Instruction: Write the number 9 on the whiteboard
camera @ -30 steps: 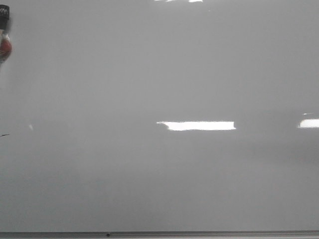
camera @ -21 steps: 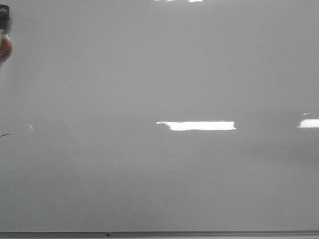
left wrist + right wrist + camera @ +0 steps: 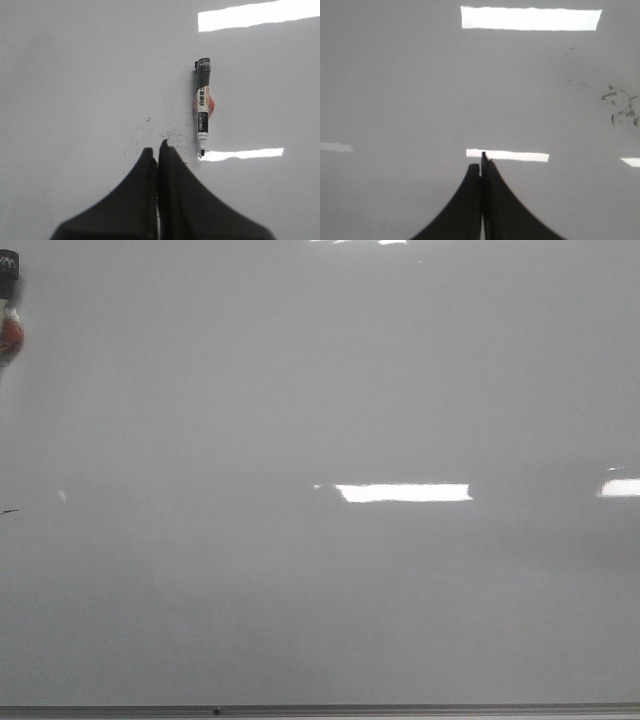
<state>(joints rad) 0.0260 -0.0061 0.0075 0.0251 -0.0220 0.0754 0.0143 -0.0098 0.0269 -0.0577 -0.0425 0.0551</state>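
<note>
Glossy grey whiteboard [image 3: 320, 390], no number 9 visible on it yet.
Left claw [image 3: 158, 150] pinched shut, empty; uncapped marker [image 3: 202, 107] lies just ahead, to one side: open wide, straddle its barrel squarely. Right claw [image 3: 481, 167] also closed, holding nothing.

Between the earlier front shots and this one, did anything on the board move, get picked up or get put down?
Nothing on the whiteboard visibly moved. The only difference is that the left end of the bright light reflection got slightly shorter. The marker at the left edge and the small dark dash are where they were. No arm shows in the front view, and no 9 is written.
</note>
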